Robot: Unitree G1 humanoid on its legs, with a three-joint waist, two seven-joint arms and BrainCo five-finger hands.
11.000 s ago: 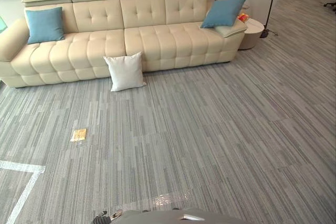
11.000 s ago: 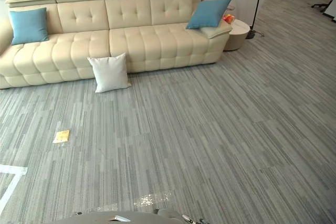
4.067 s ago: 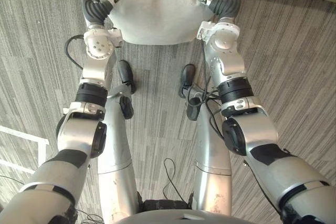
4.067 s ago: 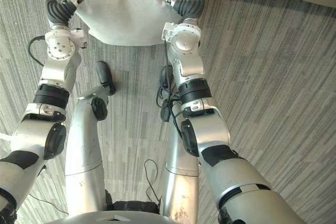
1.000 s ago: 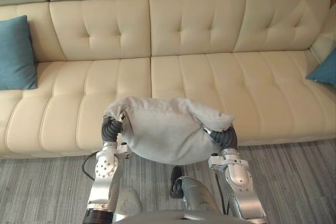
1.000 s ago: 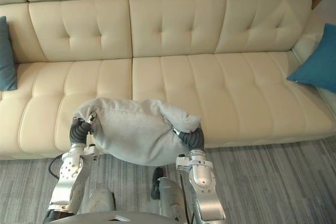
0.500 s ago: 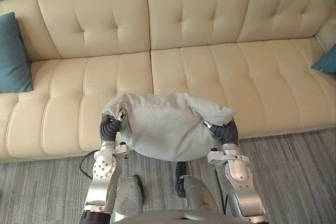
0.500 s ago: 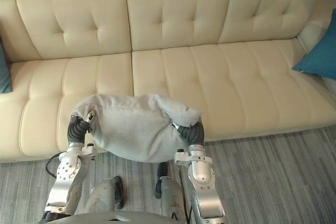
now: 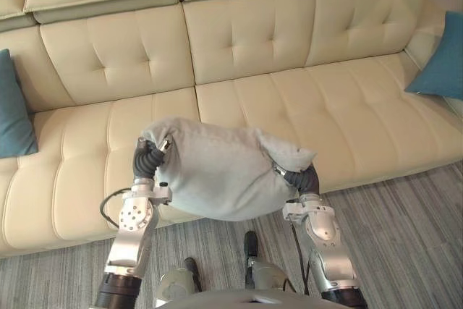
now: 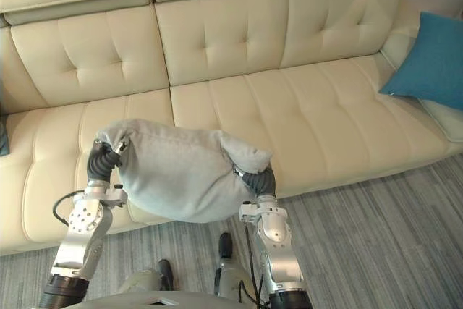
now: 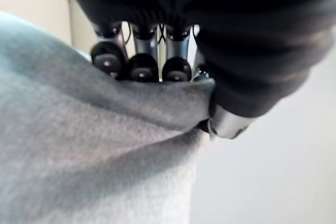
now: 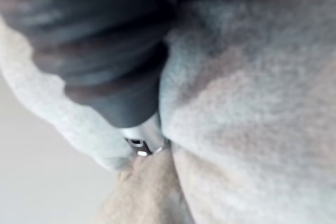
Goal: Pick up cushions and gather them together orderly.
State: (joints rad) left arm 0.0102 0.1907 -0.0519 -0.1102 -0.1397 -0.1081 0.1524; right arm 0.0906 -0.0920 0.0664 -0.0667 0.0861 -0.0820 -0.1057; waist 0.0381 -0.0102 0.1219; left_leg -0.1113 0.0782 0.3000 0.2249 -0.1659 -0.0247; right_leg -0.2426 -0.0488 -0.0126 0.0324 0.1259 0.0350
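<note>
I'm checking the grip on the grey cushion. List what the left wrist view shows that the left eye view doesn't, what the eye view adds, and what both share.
Left wrist view alone: dark fingertips and thumb of the left hand pinching an edge of the soft grey fabric cushion.

Left eye view alone: the cream tufted leather sofa, a blue cushion at its left end, another blue cushion at its right end, grey striped carpet, and the right hand at the grey cushion's other end.

Shared: the grey cushion and the left hand's dark ribbed cover.
</note>
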